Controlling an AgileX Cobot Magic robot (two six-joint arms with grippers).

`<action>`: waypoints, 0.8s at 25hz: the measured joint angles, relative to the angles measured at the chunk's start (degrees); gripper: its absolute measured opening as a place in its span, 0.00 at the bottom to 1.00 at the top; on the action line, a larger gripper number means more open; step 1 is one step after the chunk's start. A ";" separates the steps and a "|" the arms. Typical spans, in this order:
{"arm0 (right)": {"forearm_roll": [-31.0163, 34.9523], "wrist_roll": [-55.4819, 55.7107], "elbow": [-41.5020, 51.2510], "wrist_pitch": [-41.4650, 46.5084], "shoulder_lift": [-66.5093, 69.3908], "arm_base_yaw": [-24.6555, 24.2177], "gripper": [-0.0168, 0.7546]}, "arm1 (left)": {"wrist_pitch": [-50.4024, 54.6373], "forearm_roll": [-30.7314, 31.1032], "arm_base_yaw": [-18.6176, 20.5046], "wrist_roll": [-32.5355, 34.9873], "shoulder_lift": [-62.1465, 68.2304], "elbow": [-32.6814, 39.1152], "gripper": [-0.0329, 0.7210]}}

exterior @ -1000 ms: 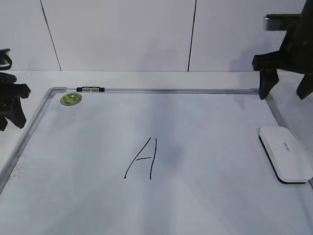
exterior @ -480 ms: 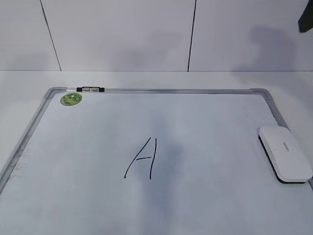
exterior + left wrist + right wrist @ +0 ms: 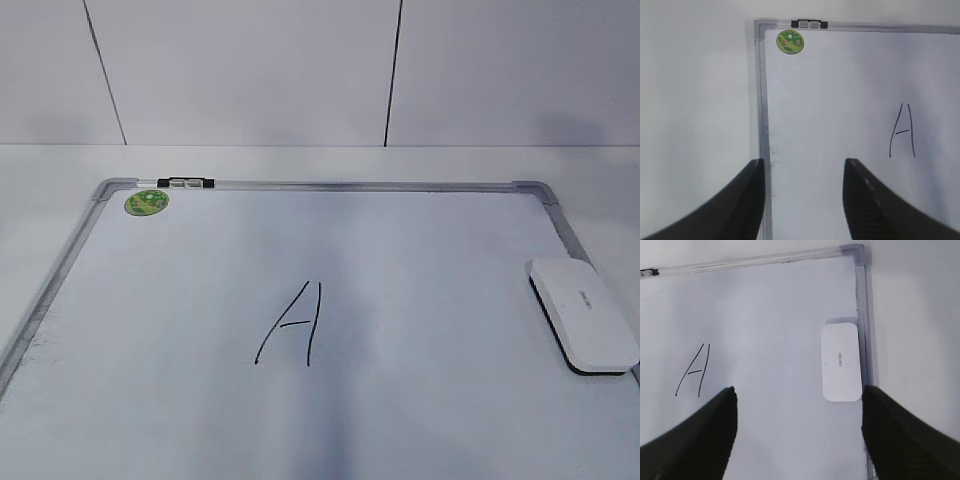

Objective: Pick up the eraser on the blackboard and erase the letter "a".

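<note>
At the far left, the left gripper (image 3: 802, 200) hangs high over the board's left frame, jaws apart and empty. The blackboard (image 3: 420, 250) lies flat on the tabletop (image 3: 300, 160) with one hand-drawn letter (image 3: 290, 325), an angular capital, near its middle. The eraser (image 3: 583, 313) rests against the right frame. The right gripper (image 3: 797, 432) hovers above it, jaws wide and empty; it should descend squarely and grip the eraser's long sides.

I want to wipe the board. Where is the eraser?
The eraser lies flat on the right side of the whiteboard, right beside its right frame, far right of the written letter.
</note>
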 joint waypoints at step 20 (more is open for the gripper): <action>2.75 0.86 16.38 0.99 -33.21 2.91 0.79 | 3.98 1.51 -3.07 -4.33 -30.15 -0.09 0.55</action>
